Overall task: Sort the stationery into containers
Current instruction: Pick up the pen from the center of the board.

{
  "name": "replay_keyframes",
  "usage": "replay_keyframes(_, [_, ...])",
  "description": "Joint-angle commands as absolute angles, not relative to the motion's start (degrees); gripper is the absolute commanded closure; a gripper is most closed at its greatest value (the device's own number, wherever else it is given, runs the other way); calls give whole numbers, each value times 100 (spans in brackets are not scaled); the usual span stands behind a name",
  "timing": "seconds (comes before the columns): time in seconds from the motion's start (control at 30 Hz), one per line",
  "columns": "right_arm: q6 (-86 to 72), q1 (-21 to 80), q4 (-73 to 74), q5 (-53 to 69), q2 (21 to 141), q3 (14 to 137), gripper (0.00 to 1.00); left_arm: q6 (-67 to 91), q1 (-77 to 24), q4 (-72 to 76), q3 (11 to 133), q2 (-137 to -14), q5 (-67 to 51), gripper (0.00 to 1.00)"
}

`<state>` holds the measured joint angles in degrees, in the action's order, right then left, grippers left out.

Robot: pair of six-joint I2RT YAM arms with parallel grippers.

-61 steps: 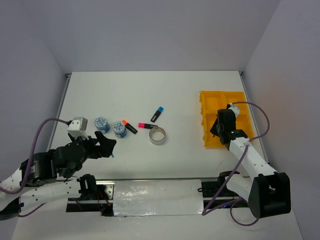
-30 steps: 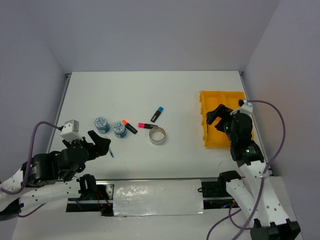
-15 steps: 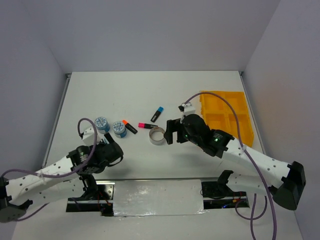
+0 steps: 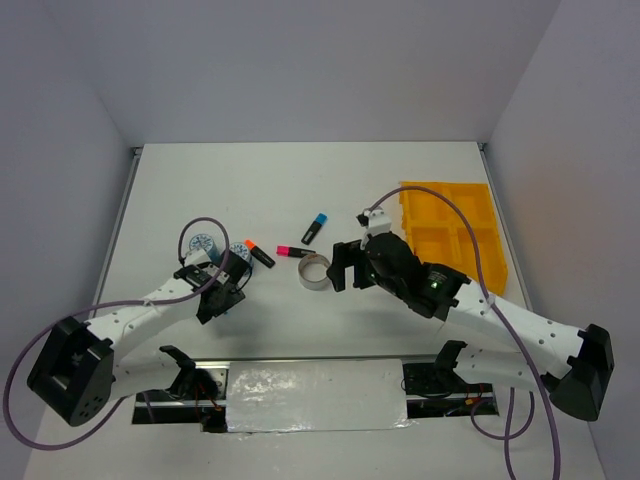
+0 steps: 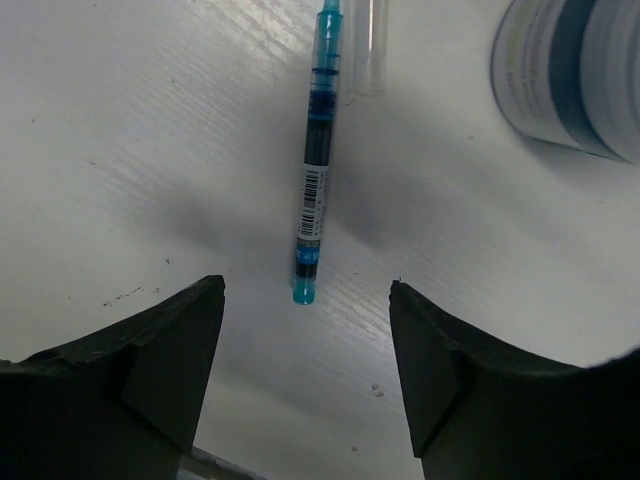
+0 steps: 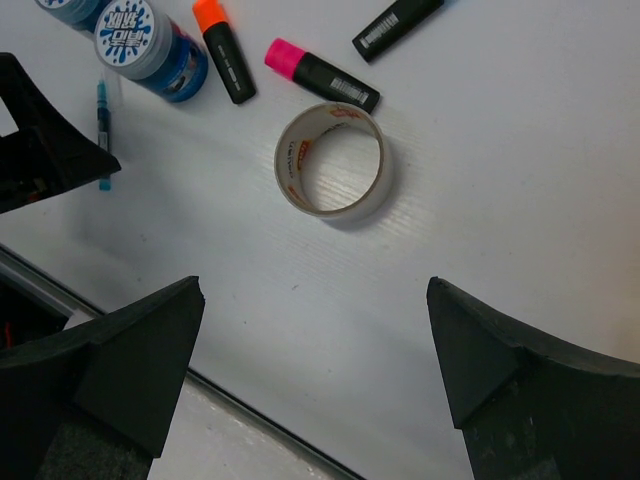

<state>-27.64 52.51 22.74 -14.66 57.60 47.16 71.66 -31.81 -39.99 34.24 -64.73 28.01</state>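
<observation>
My left gripper [image 5: 305,292] is open just above the table, and the near tip of a thin blue pen [image 5: 312,190] lies between its fingertips, untouched. A blue-white jar sits just beyond it to the right. From above, the left gripper [image 4: 222,296] is beside the two blue jars [image 4: 203,245] [image 4: 238,257]. My right gripper [image 6: 315,290] is open and empty, hovering short of the silvery tape ring [image 6: 333,160]. The pink-capped marker [image 6: 320,80] and the orange-capped marker [image 6: 222,55] lie past the ring. The yellow tray [image 4: 470,262] stands at the right.
A blue-capped marker [image 4: 315,228] lies mid-table behind the ring. The left arm's dark finger [image 6: 40,150] shows at the left edge of the right wrist view, close to the blue pen [image 6: 102,130]. The table's front edge runs just below both grippers.
The left arm came down to the pen by the blue jars, and its jaws narrowed a little. The right arm left the tray for the tape ring and has since held still.
</observation>
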Motion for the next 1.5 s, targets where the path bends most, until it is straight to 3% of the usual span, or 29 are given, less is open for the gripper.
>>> replay_keyframes(0.0, [-2716, 5282, 2039, -1696, 5520, 4579, 0, 7286, -3112, -3981, 3577, -6705, 2777, 23])
replay_keyframes(0.5, [-2505, 5282, 1714, -1644, 5344, 4140, 0, 6857, -2365, -3649, 3551, -7154, 2699, 36])
replay_keyframes(0.63, [-2496, 5282, 1714, -1652, 5326, 4113, 0, 6549, -2206, -3341, 3533, -7294, 2514, 44])
replay_keyframes(0.9, [-2461, 5282, 1688, -1609, 5300, 4131, 0, 6548, -1978, -3156, 3253, -7348, 2356, 48])
replay_keyframes(1.0, [-2435, 5282, 1661, -1512, 5256, 4113, 0, 6609, -1820, -3146, 3060, -7164, 2320, 65])
replay_keyframes(1.1, [-2408, 5282, 1617, -1415, 5177, 4078, 0, 6732, -1749, -3260, 2927, -6909, 2338, 73])
replay_keyframes(1.3, [-2356, 5282, 1424, -1161, 5063, 4008, 0, 6847, -1740, -3690, 2848, -6101, 2400, 99])
replay_keyframes(1.47, [-2286, 5300, 1231, -722, 5238, 4078, 1, 6497, -1740, -4218, 3233, -4994, 2425, 100])
